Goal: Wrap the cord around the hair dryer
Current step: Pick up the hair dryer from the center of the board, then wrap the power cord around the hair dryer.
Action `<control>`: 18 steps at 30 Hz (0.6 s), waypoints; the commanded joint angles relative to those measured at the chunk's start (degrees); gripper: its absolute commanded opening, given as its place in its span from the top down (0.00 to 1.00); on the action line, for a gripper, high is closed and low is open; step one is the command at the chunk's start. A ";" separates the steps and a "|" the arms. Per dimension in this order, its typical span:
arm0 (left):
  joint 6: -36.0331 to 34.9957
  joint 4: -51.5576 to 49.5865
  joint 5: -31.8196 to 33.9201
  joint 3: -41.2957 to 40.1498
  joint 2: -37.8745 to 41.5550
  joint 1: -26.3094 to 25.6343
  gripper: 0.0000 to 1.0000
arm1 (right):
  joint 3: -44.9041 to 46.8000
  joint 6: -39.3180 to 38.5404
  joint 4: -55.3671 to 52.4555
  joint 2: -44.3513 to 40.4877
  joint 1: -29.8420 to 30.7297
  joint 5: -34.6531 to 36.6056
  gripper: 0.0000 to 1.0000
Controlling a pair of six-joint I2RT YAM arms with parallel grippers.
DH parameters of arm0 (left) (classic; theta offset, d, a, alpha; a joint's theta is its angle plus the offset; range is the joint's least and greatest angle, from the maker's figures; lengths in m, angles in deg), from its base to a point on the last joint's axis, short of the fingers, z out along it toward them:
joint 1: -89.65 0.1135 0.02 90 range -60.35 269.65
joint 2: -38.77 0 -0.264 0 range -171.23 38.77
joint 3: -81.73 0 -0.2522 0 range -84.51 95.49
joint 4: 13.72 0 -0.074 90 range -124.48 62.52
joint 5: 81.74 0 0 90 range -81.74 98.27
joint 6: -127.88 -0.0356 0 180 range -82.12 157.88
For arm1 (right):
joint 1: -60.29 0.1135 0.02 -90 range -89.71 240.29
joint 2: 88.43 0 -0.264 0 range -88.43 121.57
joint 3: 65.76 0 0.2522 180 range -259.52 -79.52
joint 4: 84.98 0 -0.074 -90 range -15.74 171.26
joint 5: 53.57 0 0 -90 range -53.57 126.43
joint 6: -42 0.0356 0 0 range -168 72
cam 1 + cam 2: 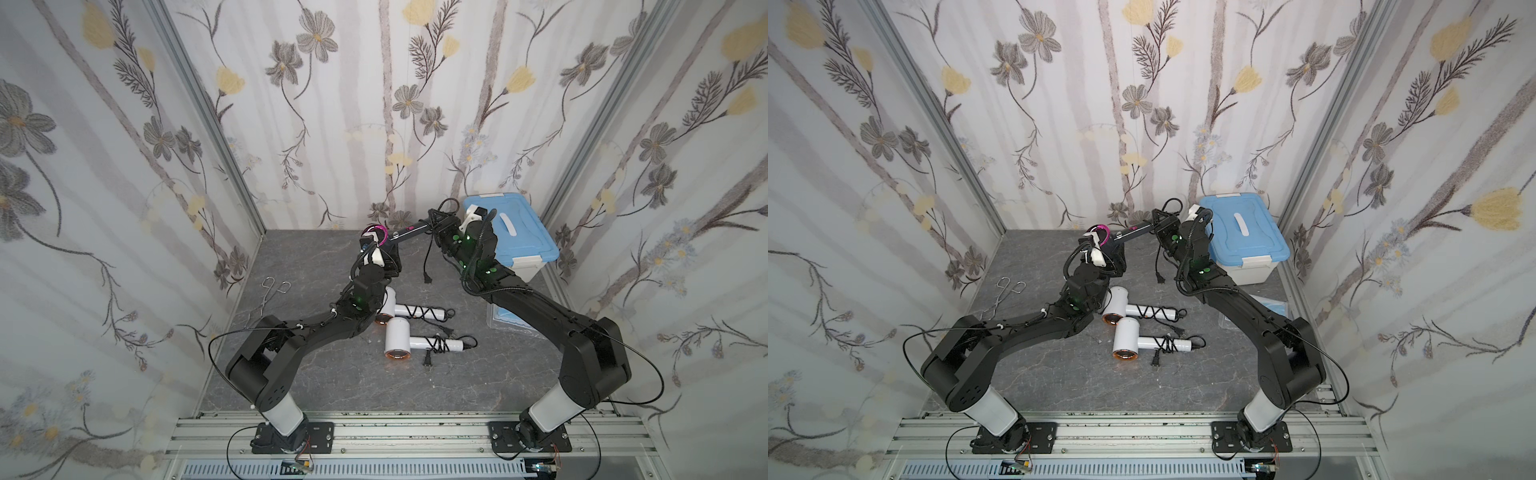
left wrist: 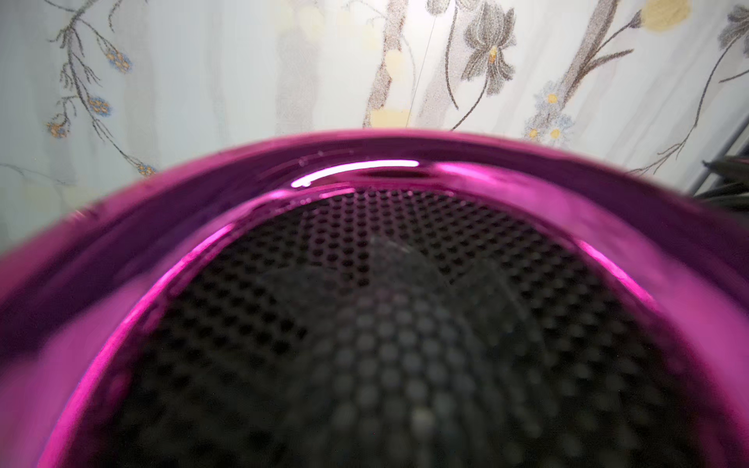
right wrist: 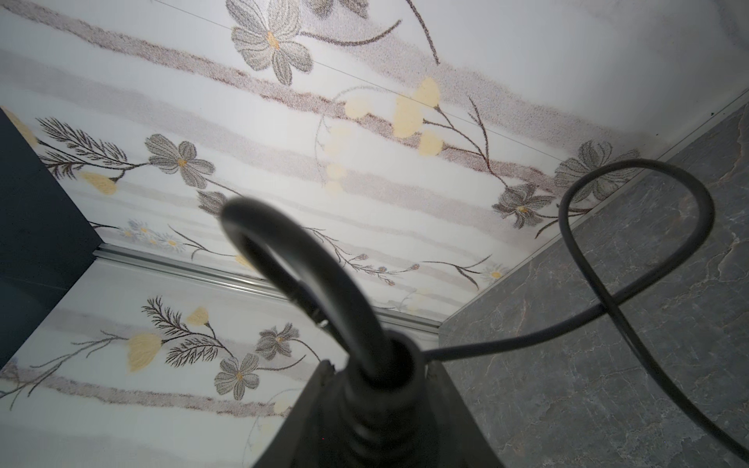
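At upper centre in both top views, the black hair dryer (image 1: 409,231) hangs level between the arms. The right gripper (image 1: 437,227) pinches its handle end. The left gripper (image 1: 384,249) is hidden beneath its wrist at the pink-ringed head, its jaws unreadable. The cord (image 3: 608,308) loops loose.

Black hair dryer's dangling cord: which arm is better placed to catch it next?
Probably right. The right claw grips the black hair dryer by the handle end, where the cord leaves and hangs beside that arm; the left claw sits at the pink-ringed head.
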 commanded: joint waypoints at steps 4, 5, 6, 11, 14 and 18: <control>-5.52 -3.54 3.60 1.41 5.15 0.15 0.75 | 2.69 -2.53 -0.41 -1.64 0.03 -11.99 1.00; -5.66 -6.43 4.18 2.04 6.26 0.16 0.81 | 2.49 -4.08 -1.61 -1.74 -0.37 -13.02 1.00; -5.67 -10.76 5.14 2.98 7.69 0.11 0.88 | 1.98 -6.42 -3.68 -1.92 -1.01 -14.65 0.98; -1.64 -36.07 8.31 10.35 12.76 0.54 1.00 | -2.16 -20.58 -18.40 -4.10 -4.75 -18.04 0.33; 2.86 -48.31 7.62 14.86 14.09 1.53 1.00 | -4.80 -29.13 -26.44 -6.27 -7.03 -18.11 0.21; 5.87 -56.84 6.94 19.63 14.58 2.08 1.00 | -6.82 -42.77 -35.07 -9.50 -9.13 -18.83 0.15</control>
